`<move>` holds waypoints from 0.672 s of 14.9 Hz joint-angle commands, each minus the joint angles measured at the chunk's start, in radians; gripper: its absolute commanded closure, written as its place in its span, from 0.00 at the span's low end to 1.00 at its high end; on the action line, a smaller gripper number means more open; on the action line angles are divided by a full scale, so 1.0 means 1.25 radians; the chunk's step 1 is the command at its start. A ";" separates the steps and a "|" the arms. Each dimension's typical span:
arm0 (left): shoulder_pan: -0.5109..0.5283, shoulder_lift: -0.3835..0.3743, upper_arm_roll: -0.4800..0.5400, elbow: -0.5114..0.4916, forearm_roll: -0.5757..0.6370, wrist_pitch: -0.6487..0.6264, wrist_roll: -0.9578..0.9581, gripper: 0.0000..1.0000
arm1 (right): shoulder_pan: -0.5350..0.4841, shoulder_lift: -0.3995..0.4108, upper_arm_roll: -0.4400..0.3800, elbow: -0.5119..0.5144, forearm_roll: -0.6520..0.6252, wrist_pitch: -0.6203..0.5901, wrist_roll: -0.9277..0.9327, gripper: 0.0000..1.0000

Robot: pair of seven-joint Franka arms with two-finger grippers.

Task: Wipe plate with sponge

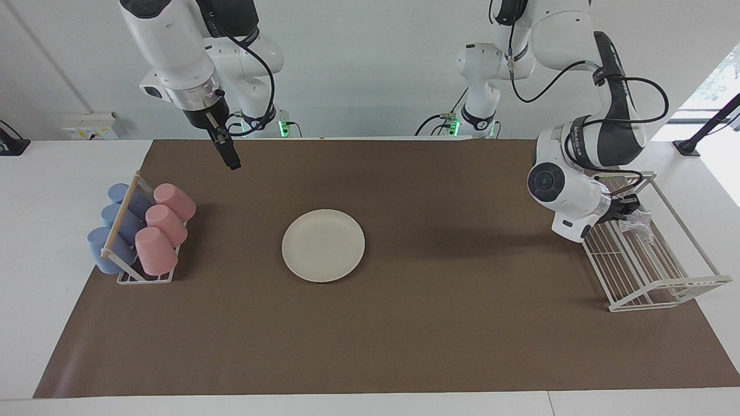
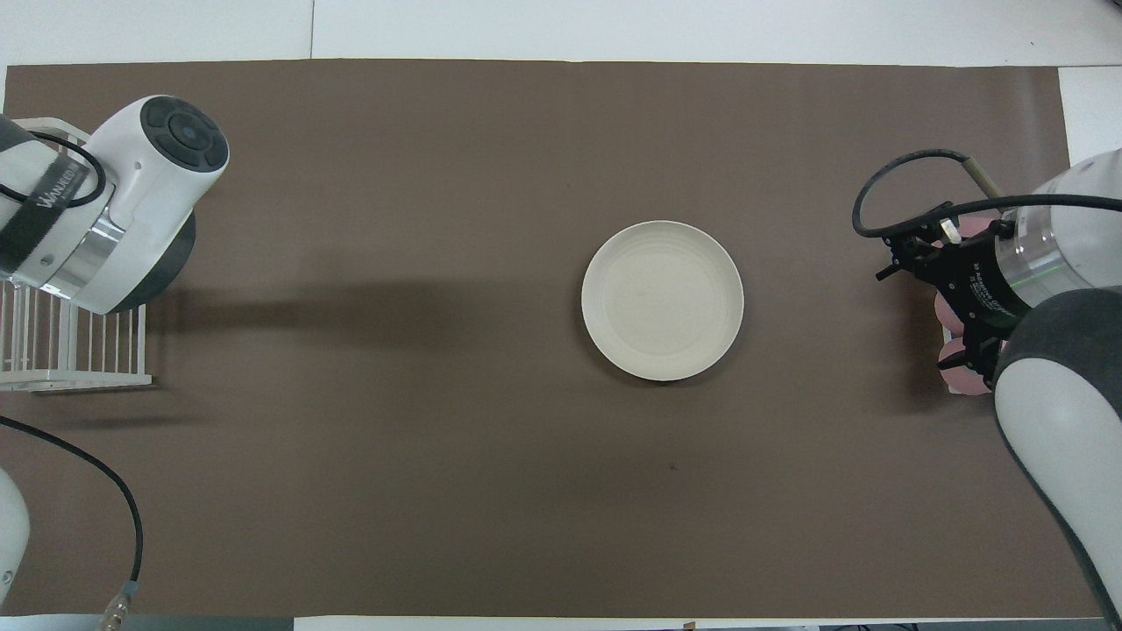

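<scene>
Right now your left gripper (image 1: 629,209) is pinched on the silvery sponge (image 1: 637,219), over the white wire rack (image 1: 665,289) at the left arm's end of the table. Your right gripper (image 1: 233,162), fingers spread, hangs over the brown mat (image 1: 404,323). Mid-mat lies the cream plate (image 1: 323,245), well apart from both.

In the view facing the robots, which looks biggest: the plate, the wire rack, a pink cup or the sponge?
1. Wire rack
2. Plate
3. Pink cup
4. Sponge, smallest, though the left gripper hides part of it.
</scene>
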 commanded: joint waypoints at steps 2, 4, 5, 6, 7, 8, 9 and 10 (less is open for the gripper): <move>-0.007 -0.035 -0.007 0.138 -0.175 -0.153 0.005 1.00 | 0.042 -0.029 0.005 -0.038 0.009 0.019 0.093 0.00; -0.007 -0.035 -0.008 0.198 -0.278 -0.225 0.005 1.00 | 0.077 -0.029 0.005 -0.039 0.008 0.041 0.232 0.00; -0.005 -0.036 -0.004 0.225 -0.343 -0.254 0.004 1.00 | 0.100 -0.031 0.005 -0.039 0.009 0.052 0.288 0.00; 0.001 -0.056 0.000 0.244 -0.418 -0.280 -0.004 1.00 | 0.110 -0.031 0.005 -0.039 0.011 0.065 0.317 0.00; 0.006 -0.077 0.006 0.256 -0.490 -0.294 -0.007 1.00 | 0.111 -0.031 0.007 -0.042 0.016 0.069 0.322 0.00; 0.012 -0.096 0.011 0.259 -0.572 -0.300 -0.018 1.00 | 0.111 -0.031 0.007 -0.044 0.022 0.070 0.323 0.00; 0.030 -0.115 0.019 0.259 -0.655 -0.301 -0.066 1.00 | 0.111 -0.032 0.007 -0.045 0.025 0.070 0.322 0.00; 0.040 -0.128 0.020 0.258 -0.744 -0.299 -0.121 1.00 | 0.111 -0.032 0.007 -0.043 0.035 0.068 0.320 0.00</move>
